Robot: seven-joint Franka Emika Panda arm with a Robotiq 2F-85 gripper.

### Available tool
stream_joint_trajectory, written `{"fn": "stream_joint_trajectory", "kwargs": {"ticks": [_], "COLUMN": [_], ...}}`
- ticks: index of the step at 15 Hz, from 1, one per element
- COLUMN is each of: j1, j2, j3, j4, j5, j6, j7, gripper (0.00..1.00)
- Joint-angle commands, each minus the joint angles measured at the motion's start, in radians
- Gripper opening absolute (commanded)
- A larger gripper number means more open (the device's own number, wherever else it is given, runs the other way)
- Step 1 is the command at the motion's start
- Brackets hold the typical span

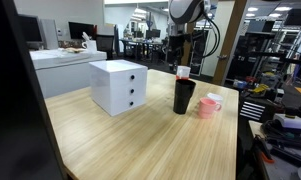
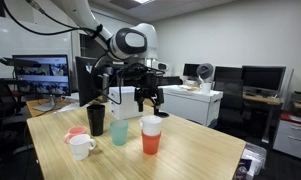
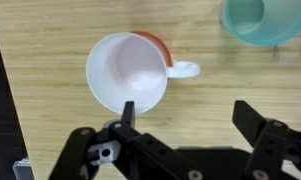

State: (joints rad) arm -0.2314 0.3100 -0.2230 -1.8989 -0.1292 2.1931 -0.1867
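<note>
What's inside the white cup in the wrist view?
Nothing: the white cup shows a bare white interior. An orange edge peeks from beneath; the rest below is covered.

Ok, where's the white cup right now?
In an exterior view the white cup sits inside the orange cup beside the teal cup, right below the open pincer.

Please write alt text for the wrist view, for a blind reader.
From above, a white cup inside an orange cup stands on a wooden table, beyond the open claw. A teal cup shows at top right.
</note>
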Motion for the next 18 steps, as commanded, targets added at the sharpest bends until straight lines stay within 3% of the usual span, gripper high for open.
{"fn": "stream_joint_trajectory", "kwargs": {"ticks": [1, 6, 11, 12, 14, 18], "j1": [0.007, 0.004, -0.022, -0.025, -0.029, -0.028], "j2": [-0.049, -0.051, -0.055, -0.054, -0.055, -0.055], "j3": [-0.008, -0.014, -0.009, -0.009, -0.008, -0.007], "j4": [-0.035, -0.042, -0.08, -0.083, -0.088, -0.094], "j5": [-0.047, -0.064, -0.009, -0.004, 0.005, 0.009], "j6": [-0.051, -0.106, -0.058, -0.052, -0.042, -0.039], "j7": [0.054, 0.088, 0.062, 0.063, 0.06, 0.057], "gripper": [1.0, 1.0, 1.0, 0.75, 0.68, 0.39]}}
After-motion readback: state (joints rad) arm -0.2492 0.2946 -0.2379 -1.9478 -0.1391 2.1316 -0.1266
